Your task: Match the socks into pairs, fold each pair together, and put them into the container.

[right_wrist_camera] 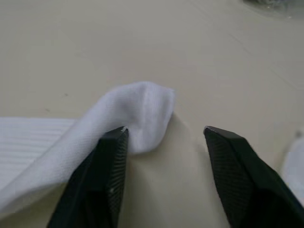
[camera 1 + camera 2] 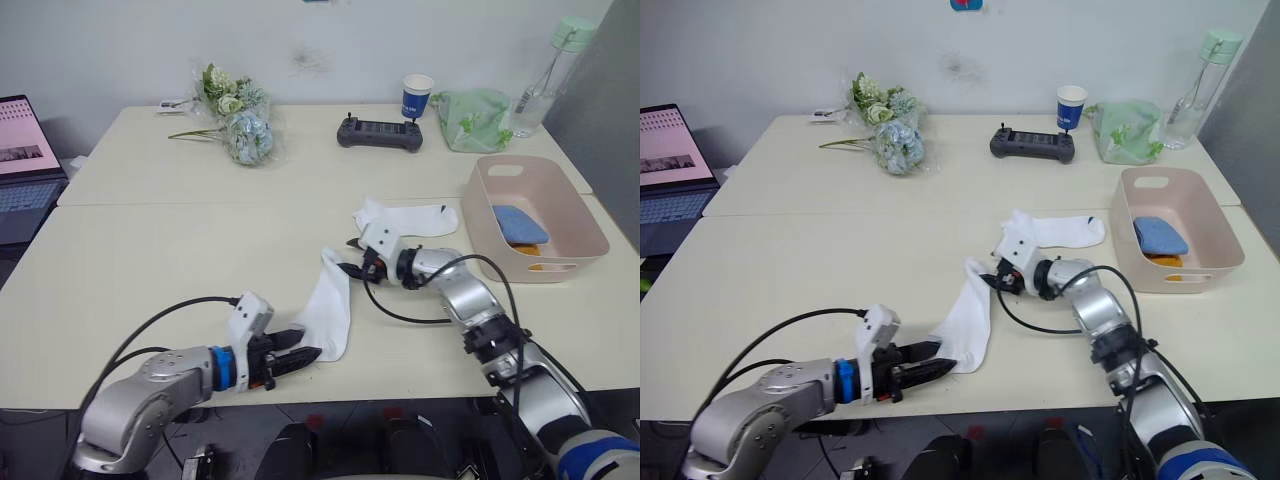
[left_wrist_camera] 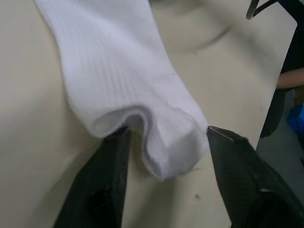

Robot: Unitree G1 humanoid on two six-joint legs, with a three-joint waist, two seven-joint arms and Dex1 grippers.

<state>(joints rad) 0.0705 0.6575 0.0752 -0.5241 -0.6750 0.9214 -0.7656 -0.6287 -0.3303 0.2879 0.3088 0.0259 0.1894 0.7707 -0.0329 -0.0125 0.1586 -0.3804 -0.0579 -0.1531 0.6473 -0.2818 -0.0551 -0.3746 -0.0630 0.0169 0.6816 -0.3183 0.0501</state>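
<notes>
One white sock point(image 2: 330, 305) lies lengthwise on the table between my two grippers. My left gripper point(image 2: 300, 358) is open at its near end, and the rounded end of the sock point(image 3: 142, 118) sits between the spread fingers. My right gripper point(image 2: 350, 260) is open at the far end, where the sock tip point(image 1: 137, 109) rises beside one finger point(image 1: 107, 175). A second white sock point(image 2: 410, 218) lies flat just behind the right gripper. At the right stands the pale pink container point(image 2: 585, 215), holding a folded light blue sock point(image 2: 520, 225) and a bit of orange sock point(image 2: 545, 266).
Along the table's far side are a flower bunch point(image 2: 235, 115), a black controller point(image 2: 380, 132), a paper cup point(image 2: 417, 97), a green plastic bag point(image 2: 475, 118) and a bottle point(image 2: 550, 70). A laptop point(image 2: 25, 165) sits off the left edge. Black cables trail from both arms.
</notes>
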